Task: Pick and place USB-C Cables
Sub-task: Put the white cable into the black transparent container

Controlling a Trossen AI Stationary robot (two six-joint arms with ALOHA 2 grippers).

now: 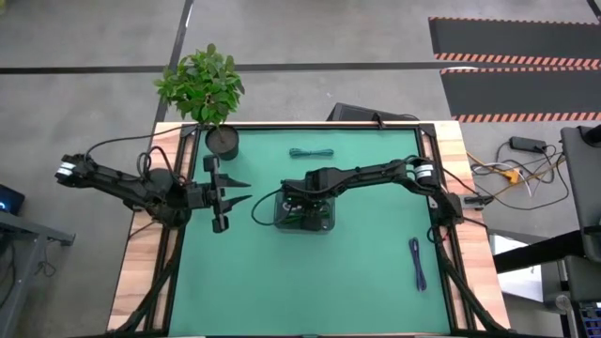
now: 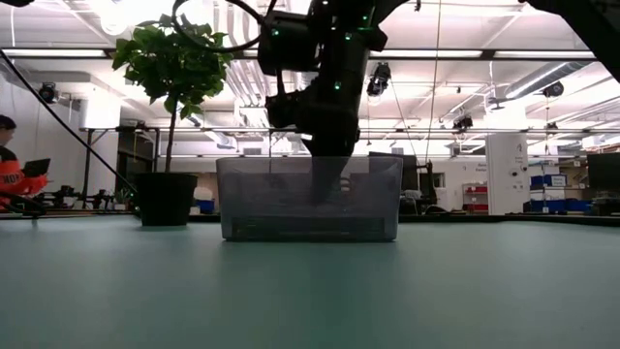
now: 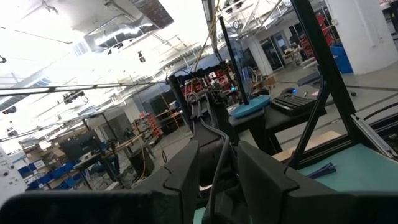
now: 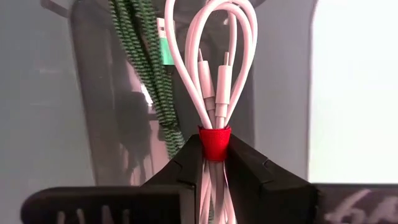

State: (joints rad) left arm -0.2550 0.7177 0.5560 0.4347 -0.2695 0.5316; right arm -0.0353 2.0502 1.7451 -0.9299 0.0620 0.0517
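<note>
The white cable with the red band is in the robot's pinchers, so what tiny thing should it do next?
Probably open the right gripper. It pinches the white cable by its red band, reaching down inside the clear bin, where the green cable already lies, so letting go should drop it in.

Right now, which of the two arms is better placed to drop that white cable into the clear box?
The right arm. Its gripper is already shut on the white cable at the red band, down inside the clear box. The left gripper waits off to the side, open and holding nothing.
</note>
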